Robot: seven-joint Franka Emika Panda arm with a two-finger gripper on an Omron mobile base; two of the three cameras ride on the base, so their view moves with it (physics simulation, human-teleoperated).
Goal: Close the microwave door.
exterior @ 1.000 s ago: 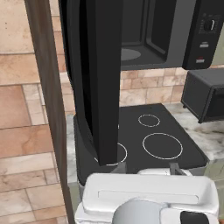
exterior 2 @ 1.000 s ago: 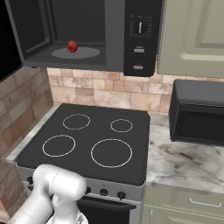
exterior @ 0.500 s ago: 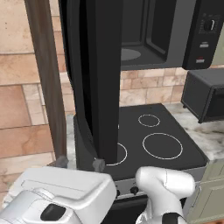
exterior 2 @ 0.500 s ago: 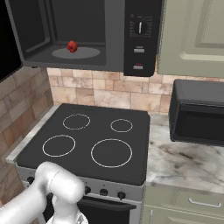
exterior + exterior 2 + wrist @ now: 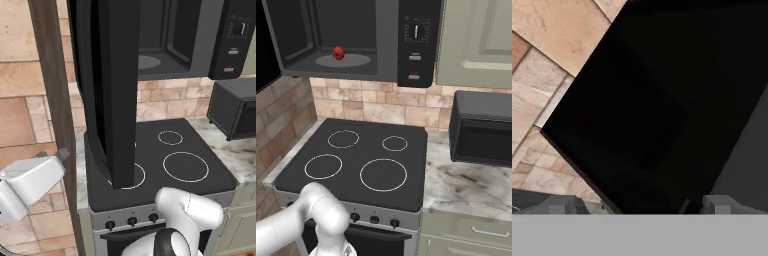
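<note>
You have a tan and brown stone-tile backsplash point(image 5: 368, 107) running behind a black stove point(image 5: 356, 162) with four white ring burners and a row of knobs along its grey front. To the stove's right lies a marbled grey-white counter point(image 5: 466, 185), carrying a dark boxy toaster oven point(image 5: 483, 132). Pale green cabinet doors point(image 5: 476, 40) hang above it, and matching drawers sit below the counter. On your left, a dark wooden post point(image 5: 55, 115) stands against the tiled side wall point(image 5: 20, 115).

glossy black door point(image 5: 117, 85), marble counter point(image 5: 466, 182) (veined)
</note>
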